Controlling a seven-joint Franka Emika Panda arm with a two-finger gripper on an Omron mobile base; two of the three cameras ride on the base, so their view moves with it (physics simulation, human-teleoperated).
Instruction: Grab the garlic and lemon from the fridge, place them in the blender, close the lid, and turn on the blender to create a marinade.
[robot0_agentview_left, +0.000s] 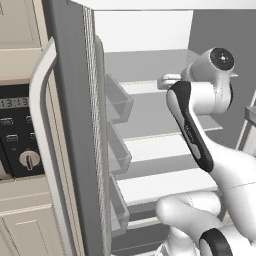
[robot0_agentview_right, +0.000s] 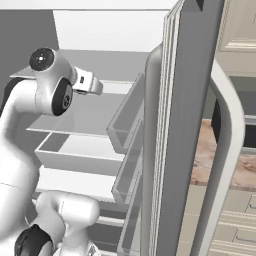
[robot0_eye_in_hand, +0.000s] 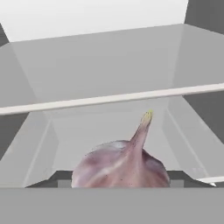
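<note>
In the hand view the garlic (robot0_eye_in_hand: 121, 164) sits bottom centre, right against the camera, stem leaning up and right. Fingers hidden; grip cannot be judged. Behind lie the fridge (robot0_eye_in_hand: 100, 65) shelves.

The fridge (robot0_agentview_left: 75, 125) stands wide open, its door (robot0_agentview_right: 185, 150) swung aside with clear door bins (robot0_agentview_left: 117, 100) jutting toward the arm. Inside, the glass shelves (robot0_agentview_left: 150, 150) look bare, with open room between them. The garlic (robot0_eye_in_hand: 122, 168) sits right against the tool, blocking the low middle ahead of it.
</note>
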